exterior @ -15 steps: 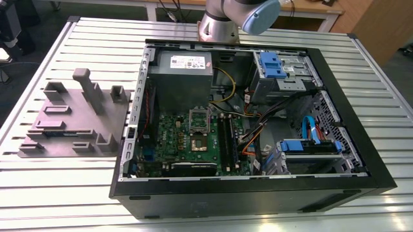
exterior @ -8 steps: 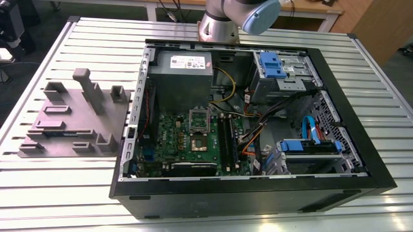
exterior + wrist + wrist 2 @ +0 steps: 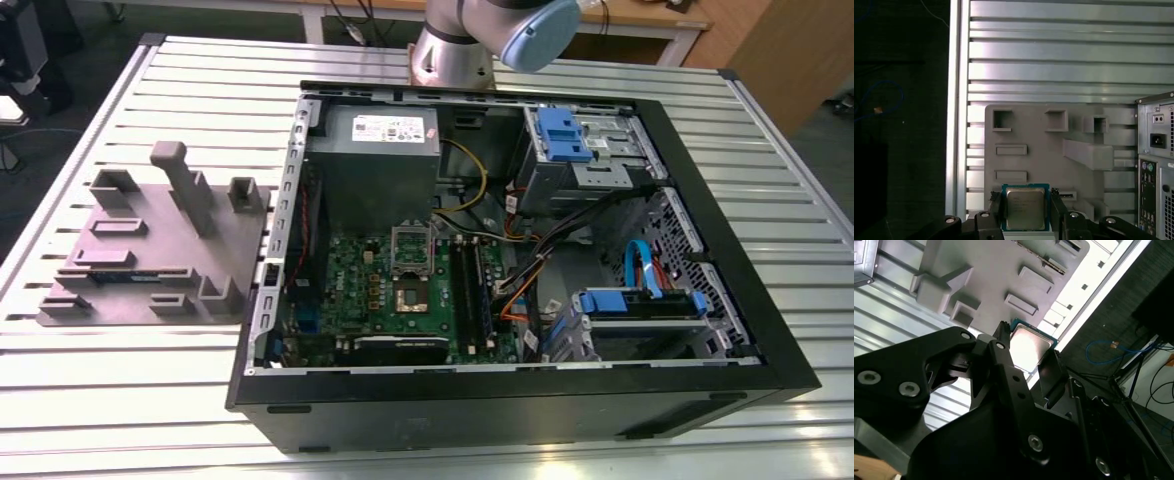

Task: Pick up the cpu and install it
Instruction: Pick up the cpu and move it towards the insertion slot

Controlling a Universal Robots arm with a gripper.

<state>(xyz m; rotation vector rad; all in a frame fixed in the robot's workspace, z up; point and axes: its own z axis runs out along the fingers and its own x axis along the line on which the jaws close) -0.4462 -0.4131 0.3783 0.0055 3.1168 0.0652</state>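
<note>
The cpu (image 3: 1025, 207) is a small square chip with a shiny metal top and a green rim. It sits between the two black fingers of my gripper (image 3: 1026, 202), which is shut on its opposite edges. The second wrist view shows the same cpu (image 3: 1029, 346) clamped in the gripper (image 3: 1027, 356), lifted above the grey fixture plate (image 3: 999, 270). In the exterior view the motherboard (image 3: 400, 300) lies inside the open computer case (image 3: 521, 390), with its cpu socket (image 3: 411, 290) uncovered.
The grey fixture plate (image 3: 154, 250), with its pockets and upright blocks, lies on the slatted metal table (image 3: 200, 90) at the exterior view's left. The case also holds a grey power-supply box (image 3: 380, 150), blue drive brackets (image 3: 641, 300) and loose cables. The arm's base (image 3: 461, 45) stands behind the case.
</note>
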